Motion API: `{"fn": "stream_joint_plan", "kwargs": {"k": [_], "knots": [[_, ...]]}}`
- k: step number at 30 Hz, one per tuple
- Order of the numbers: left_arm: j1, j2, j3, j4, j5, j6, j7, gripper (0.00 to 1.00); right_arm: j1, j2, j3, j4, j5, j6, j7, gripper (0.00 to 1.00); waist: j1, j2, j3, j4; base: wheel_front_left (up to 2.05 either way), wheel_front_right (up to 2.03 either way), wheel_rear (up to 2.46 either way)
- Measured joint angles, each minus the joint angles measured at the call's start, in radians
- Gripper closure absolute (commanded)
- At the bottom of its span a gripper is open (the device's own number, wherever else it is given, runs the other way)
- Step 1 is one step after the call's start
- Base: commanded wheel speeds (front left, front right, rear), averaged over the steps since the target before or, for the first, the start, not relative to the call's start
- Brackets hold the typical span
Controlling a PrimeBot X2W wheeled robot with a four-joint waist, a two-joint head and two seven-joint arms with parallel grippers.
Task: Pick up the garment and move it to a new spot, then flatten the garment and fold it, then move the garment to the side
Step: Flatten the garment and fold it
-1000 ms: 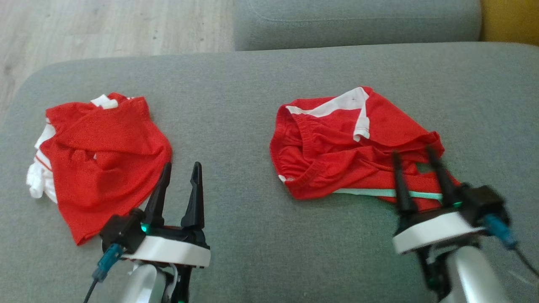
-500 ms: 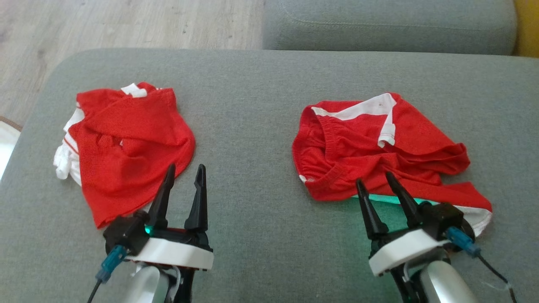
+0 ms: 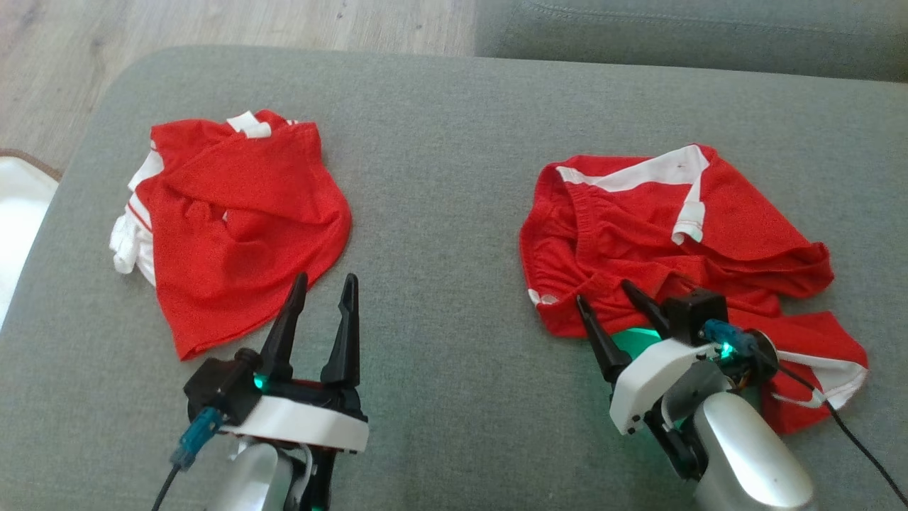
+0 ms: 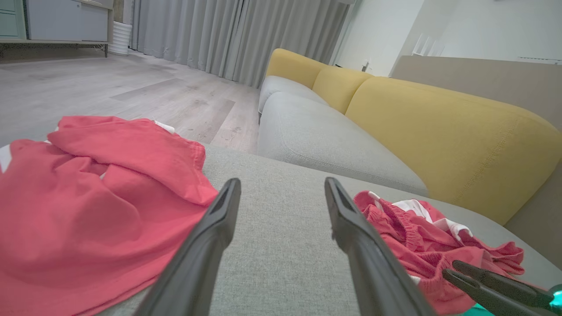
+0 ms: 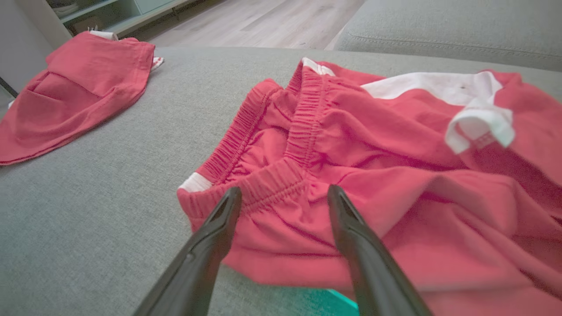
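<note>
While low over the red shorts [image 3: 745, 234], right arm [image 3: 745, 461] aslant, jaws apart.

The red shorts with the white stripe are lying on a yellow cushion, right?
No. The red shorts with the white stripe lie on a grey cushion, not a yellow one. The head view shows it.
</note>
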Motion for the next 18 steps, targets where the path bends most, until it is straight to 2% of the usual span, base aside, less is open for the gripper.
{"fn": "stream_joint_plan", "kwargs": {"k": [4, 5, 6, 7, 18], "knots": [[-0.008, -0.001, 0.000, 0.002, 0.000, 0.000, 0.000, 0.00, -0.023, -0.002, 0.002, 0.035, 0.008, 0.000, -0.003, 0.00, 0.0000, 0.0000, 0.012, 0.012, 0.00, 0.00, 0.00], [-0.008, -0.001, 0.000, 0.002, 0.000, 0.000, 0.000, 0.00, -0.028, -0.002, 0.003, 0.042, 0.014, 0.000, -0.007, 0.07, 0.0000, 0.0000, 0.014, 0.014, 0.00, 0.00, 0.00], [-0.008, -0.001, 0.000, 0.003, 0.000, 0.000, 0.000, 0.00, -0.034, -0.002, 0.004, 0.051, 0.020, 0.000, -0.008, 0.58, 0.0000, 0.0000, 0.016, 0.016, 0.00, 0.00, 0.00], [-0.008, -0.001, -0.001, 0.003, 0.000, 0.000, 0.000, 0.00, -0.039, -0.002, 0.007, 0.058, 0.024, 0.000, -0.009, 1.00, 0.0000, 0.0000, 0.018, 0.017, 0.00, 0.00, 0.00], [-0.023, -0.004, -0.003, 0.005, -0.010, 0.000, 0.000, 0.00, -0.106, -0.005, 0.021, 0.086, 0.034, 0.000, -0.056, 1.00, 0.0000, 0.0000, 0.021, 0.023, 0.00, 0.00, 0.00]]}}
